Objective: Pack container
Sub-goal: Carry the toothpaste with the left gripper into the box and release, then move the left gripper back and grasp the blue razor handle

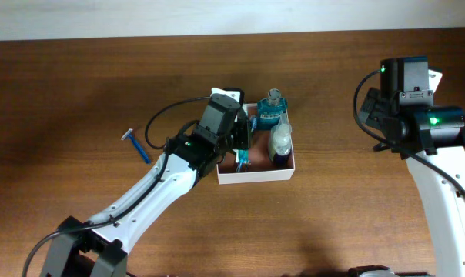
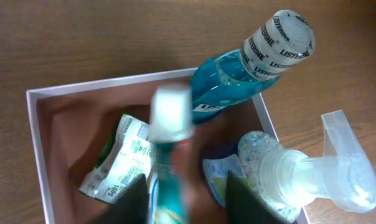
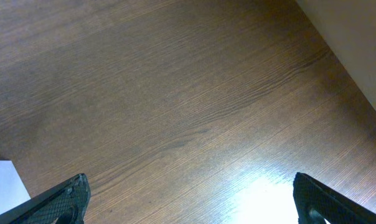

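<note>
The container is a square white-walled box with a reddish-brown inside. In it lie a blue mouthwash bottle, a clear pump bottle and a green-white packet. My left gripper hangs over the box with its fingers spread. A blurred teal tube with a white cap stands loose between them, near the left finger and apart from the right one. My right gripper stands wide open above bare wood at the far right, holding nothing.
A blue razor lies on the table left of the box. The left arm reaches in from the lower left. The mouthwash cap sticks out over the box's far wall. A white part of the gripper shows at the right wrist.
</note>
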